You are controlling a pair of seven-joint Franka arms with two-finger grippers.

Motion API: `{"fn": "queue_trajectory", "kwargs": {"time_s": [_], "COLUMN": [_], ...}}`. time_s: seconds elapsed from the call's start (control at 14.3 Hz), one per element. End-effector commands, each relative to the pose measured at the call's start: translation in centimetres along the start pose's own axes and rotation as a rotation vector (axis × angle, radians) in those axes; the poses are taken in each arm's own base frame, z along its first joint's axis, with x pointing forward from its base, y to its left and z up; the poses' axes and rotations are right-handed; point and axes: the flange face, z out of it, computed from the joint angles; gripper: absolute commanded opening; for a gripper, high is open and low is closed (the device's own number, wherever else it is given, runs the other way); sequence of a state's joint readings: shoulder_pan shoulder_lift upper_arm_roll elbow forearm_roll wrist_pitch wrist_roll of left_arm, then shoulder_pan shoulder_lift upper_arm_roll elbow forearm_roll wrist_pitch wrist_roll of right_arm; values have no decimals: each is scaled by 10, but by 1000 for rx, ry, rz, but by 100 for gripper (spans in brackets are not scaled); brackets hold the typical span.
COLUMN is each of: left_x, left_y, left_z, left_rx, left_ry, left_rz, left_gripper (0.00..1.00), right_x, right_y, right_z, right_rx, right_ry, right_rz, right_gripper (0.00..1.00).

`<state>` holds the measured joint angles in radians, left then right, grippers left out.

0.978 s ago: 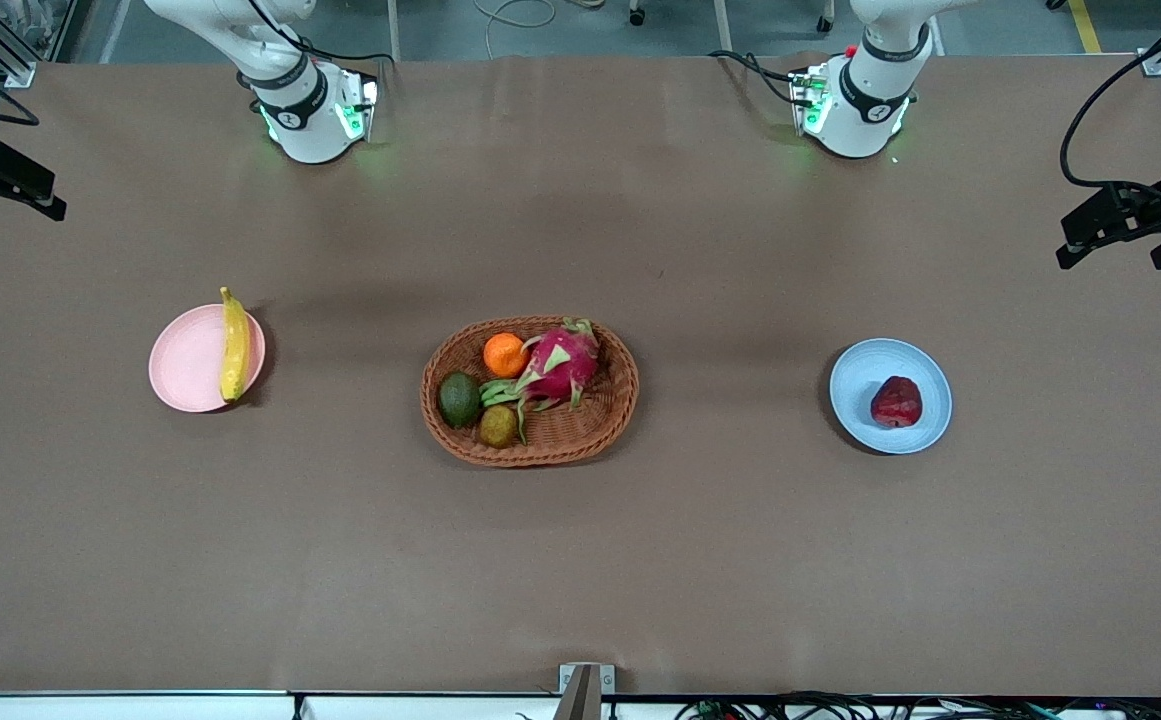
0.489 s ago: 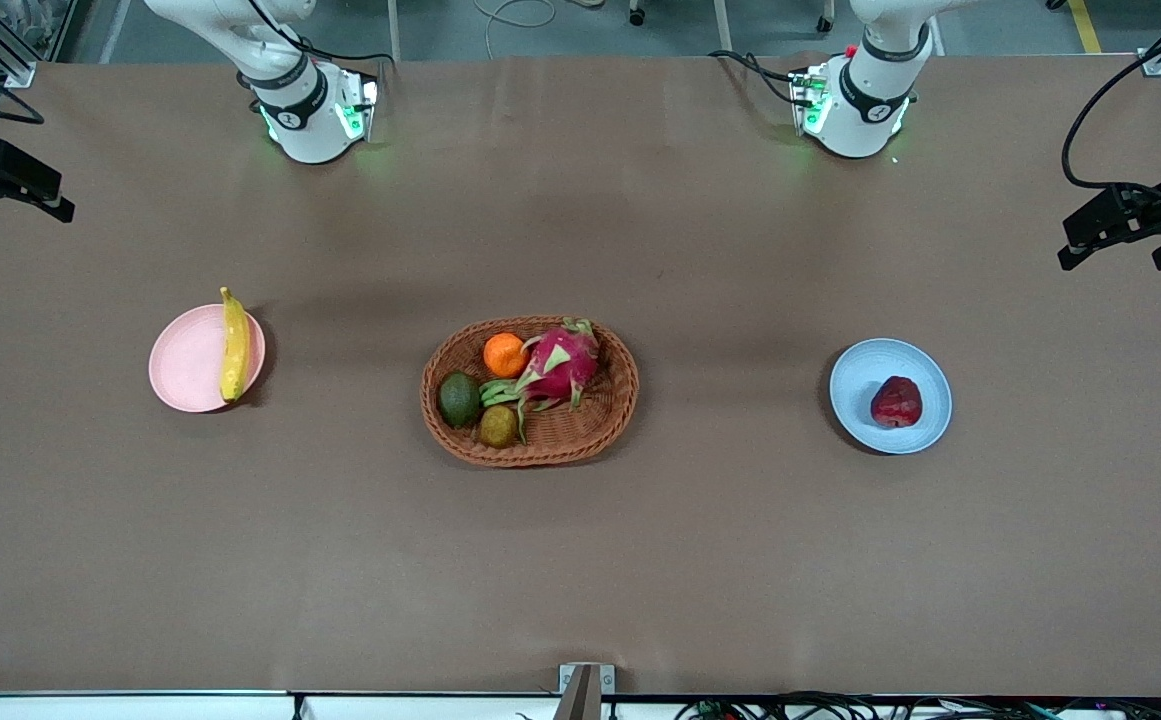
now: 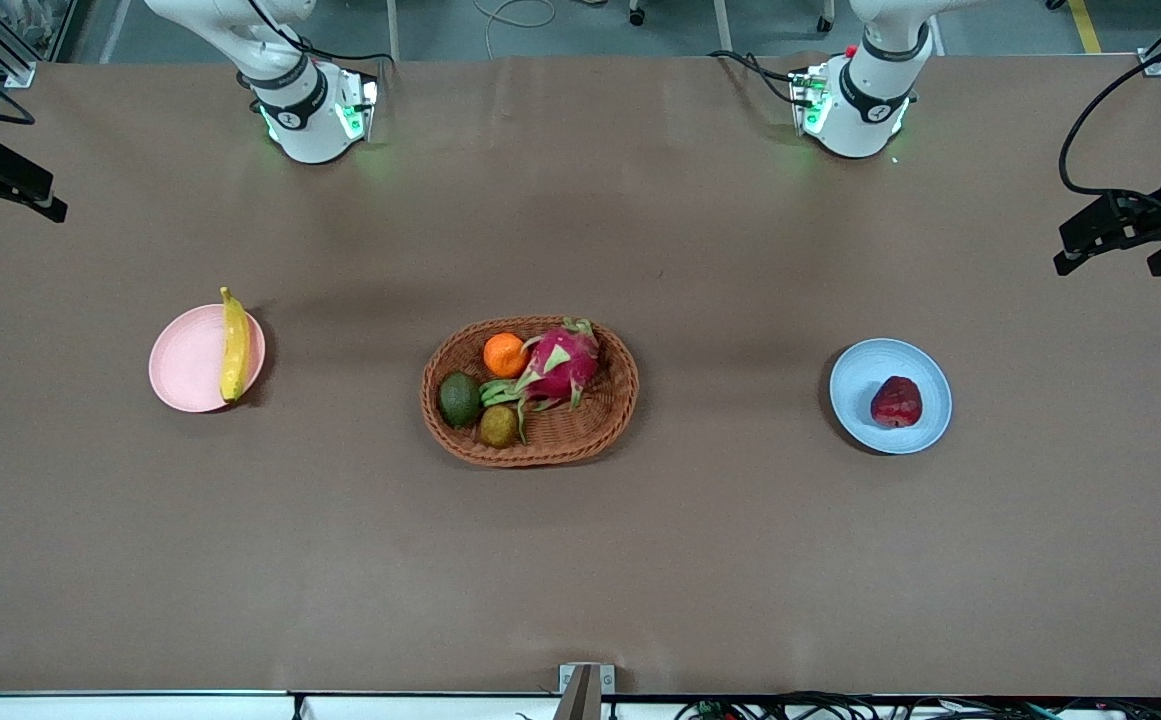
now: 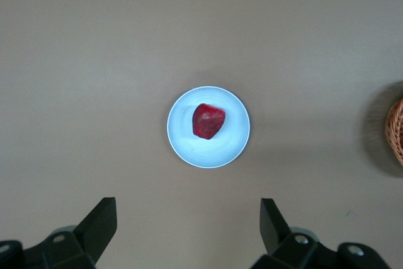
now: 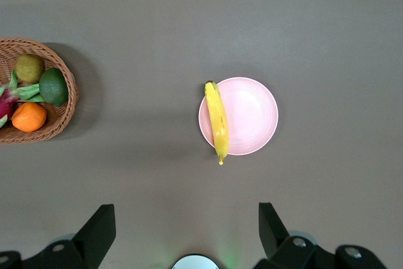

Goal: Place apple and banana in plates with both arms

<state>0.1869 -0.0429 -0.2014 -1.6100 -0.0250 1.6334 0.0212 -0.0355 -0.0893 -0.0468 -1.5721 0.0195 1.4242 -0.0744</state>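
Note:
The yellow banana [image 3: 234, 344] lies on the pale pink plate [image 3: 185, 365] toward the right arm's end of the table, along the plate's side that faces the basket, one tip over the rim. It also shows in the right wrist view [image 5: 218, 120] on that plate [image 5: 252, 114]. The dark red apple [image 3: 896, 402] sits on the light blue plate [image 3: 865, 375] toward the left arm's end; the left wrist view shows the apple [image 4: 208, 120] and plate [image 4: 233, 140]. My left gripper [image 3: 1115, 262] [image 4: 187, 218] and right gripper [image 3: 5, 212] [image 5: 187, 222] hang high, open and empty.
An oval wicker basket [image 3: 600, 425] stands mid-table between the plates, holding an orange [image 3: 505, 354], a dragon fruit [image 3: 562, 365], an avocado [image 3: 459, 399] and a small brownish fruit [image 3: 498, 426]. Both arm bases stand at the table's edge by the robots.
Both grippers shift only slightly, high over the table's ends. The fruit, plates and basket have not moved.

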Motion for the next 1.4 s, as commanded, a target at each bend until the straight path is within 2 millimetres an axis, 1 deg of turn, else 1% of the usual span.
{"fn": "queue_trajectory", "kwargs": {"time_s": [0.0, 0.35, 0.42, 0.7, 0.98, 1.33], "left_x": [2, 2, 3, 2, 0, 0], "left_y": [4, 7, 7, 3, 11, 12], "left_z": [-7, -8, -13, -14, -17, -17], "left_rx": [-16, -20, -17, -15, -17, -20], "left_ry": [-7, -6, 5, 7, 6, 6], "left_rz": [3, 9, 9, 3, 17, 19], "left_gripper": [100, 100, 100, 100, 100, 100], "right_x": [-8, -8, -8, -8, -7, -7], "right_y": [2, 1, 1, 1, 1, 1], "right_z": [1, 1, 1, 1, 1, 1], "right_rx": [6, 6, 6, 6, 6, 6], "right_ry": [-1, -4, -4, -2, -2, -2], "right_rz": [-3, -3, -3, -3, -3, -4], "right_gripper": [100, 100, 100, 100, 100, 100]}}
